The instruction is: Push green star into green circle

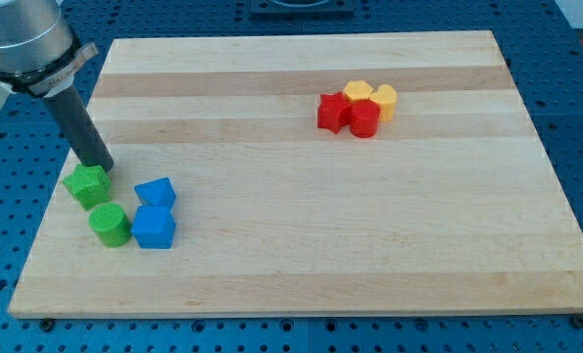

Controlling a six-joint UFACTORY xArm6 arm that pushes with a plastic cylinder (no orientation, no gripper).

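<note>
you have no fingers on this arm, so there is no opening or closing to report; it ends in a straight dark rod, and my tip (106, 169) sits at the upper right edge of the small green star-shaped block (85, 184), touching it or as good as touching, as far as this view shows.

the star lies just below and to the view's left of my tip, near the left edge of the pale wooden bench (301, 255). the short green round block (108, 225), the circle, stands a little further down the view from my tip, just beside the star; whether the two greens already touch you cannot tell for sure, but the gap, if any, is slight.

so the job looks nearly done: the star is next to its target, and what is left is a short nudge down the view to close them firmly.

the star lies flat and has no real long axis; its points spread evenly, and which way any one faces is too small to read.

right of the circle, two blue blocks (155, 218) sit together. well apart, towards the view's top right, a cluster of red and yellow blocks (358, 108) stays clear of the work.
</note>
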